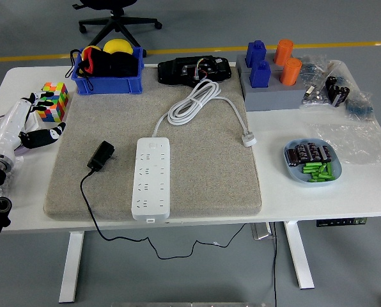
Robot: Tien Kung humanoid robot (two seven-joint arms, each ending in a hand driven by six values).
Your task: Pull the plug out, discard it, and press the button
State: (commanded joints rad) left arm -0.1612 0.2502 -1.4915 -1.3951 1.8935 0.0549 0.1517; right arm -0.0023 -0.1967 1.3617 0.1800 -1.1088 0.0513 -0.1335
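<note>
White table (363, 192), grey mat (203, 160) at centre. Left hand (31, 125) at far left edge, beside colour cube (55, 101), fingers loosely spread, gripping nothing. Black plug (101, 155) already out, lying on mat just left of power strip (151, 178), cord trailing off near edge. Strip button presumably at far end, too small to confirm. Right hand not seen. Risk: cord snagging strip during pickup; wrong spot pressed w/ broad fingers.

A lab or workshop: grey floor with yellow line (344, 45), office chair (117, 16), parts-strewn white counter (369, 185).
</note>
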